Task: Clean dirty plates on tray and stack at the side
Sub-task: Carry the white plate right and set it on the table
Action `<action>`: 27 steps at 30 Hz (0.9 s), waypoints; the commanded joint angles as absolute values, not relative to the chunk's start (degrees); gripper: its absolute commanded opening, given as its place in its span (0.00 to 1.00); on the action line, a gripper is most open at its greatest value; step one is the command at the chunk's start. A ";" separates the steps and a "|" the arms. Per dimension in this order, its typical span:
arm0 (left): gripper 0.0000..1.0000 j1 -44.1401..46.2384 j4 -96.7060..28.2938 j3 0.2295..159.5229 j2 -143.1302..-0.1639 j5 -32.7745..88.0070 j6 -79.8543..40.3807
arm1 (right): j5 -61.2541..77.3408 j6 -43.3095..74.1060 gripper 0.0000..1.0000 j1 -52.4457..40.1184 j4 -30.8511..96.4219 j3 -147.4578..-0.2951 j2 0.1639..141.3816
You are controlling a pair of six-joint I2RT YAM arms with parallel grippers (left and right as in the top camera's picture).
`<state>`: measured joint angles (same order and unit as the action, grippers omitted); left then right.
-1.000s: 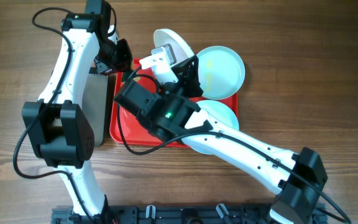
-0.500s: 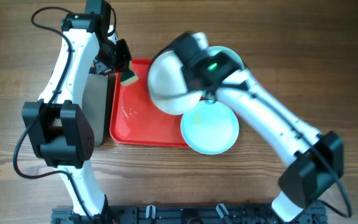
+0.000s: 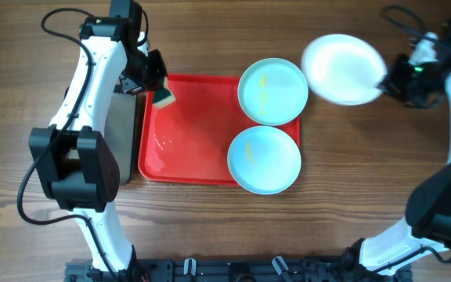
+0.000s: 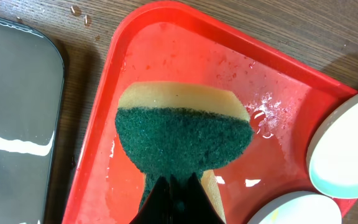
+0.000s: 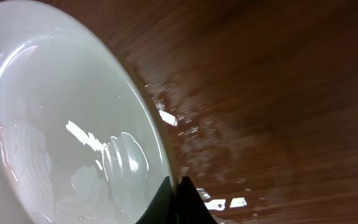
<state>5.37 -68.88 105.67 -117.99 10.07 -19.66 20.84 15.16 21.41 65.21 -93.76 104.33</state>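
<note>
The red tray point(image 3: 186, 145) lies mid-table. Two pale blue plates rest on its right side: one at the far right corner point(image 3: 272, 92), with yellow smears, and one at the near right point(image 3: 264, 160), also smeared. My right gripper point(image 3: 388, 78) is shut on the rim of the cream-white plate point(image 3: 341, 69) and holds it above the bare table, right of the tray; the plate is wet point(image 5: 61, 137). My left gripper point(image 3: 160, 84) is shut on a yellow-and-green sponge point(image 4: 182, 134) over the tray's far left corner point(image 4: 135, 37).
A narrow black tray point(image 3: 120, 141) lies left of the red tray, under my left arm; it also shows in the left wrist view point(image 4: 14, 124). Water drops lie on the wood by the white plate point(image 5: 185, 124).
My right arm swung the white plate from over the tray far to the right, out over the table. The two blue plates are now uncovered. My left gripper with the sponge barely moved.
</note>
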 commanded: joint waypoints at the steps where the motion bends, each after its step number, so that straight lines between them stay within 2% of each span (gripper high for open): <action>1: 0.04 5.80 -68.01 105.21 -118.21 9.50 -20.21 | 12.01 17.19 0.04 25.10 64.93 -90.06 102.63; 6: 0.04 5.80 -67.40 105.21 -118.21 9.50 -20.21 | 2.74 21.21 0.04 25.58 61.19 -82.52 102.63; 14: 0.04 5.80 -66.81 105.21 -118.21 9.50 -20.21 | 7.27 19.14 0.04 24.69 51.29 -68.31 102.65; 15: 0.04 5.80 -66.70 105.21 -118.21 9.50 -20.23 | 8.23 17.65 0.06 24.25 51.13 -67.72 102.65; 17: 0.04 5.80 -66.37 105.21 -118.21 9.52 -20.23 | 9.52 15.03 0.19 23.03 51.68 -67.53 102.65; 19: 0.04 5.80 -66.39 105.21 -118.21 9.52 -21.34 | 16.21 12.51 0.25 22.11 52.60 -67.66 102.63; 21: 0.04 5.80 -66.57 105.21 -118.21 9.54 -21.50 | 22.24 10.59 0.27 22.00 54.76 -69.23 102.63; 27: 0.04 5.80 -66.39 105.21 -118.21 9.52 -21.50 | 22.57 8.78 0.32 21.08 64.69 -76.77 96.66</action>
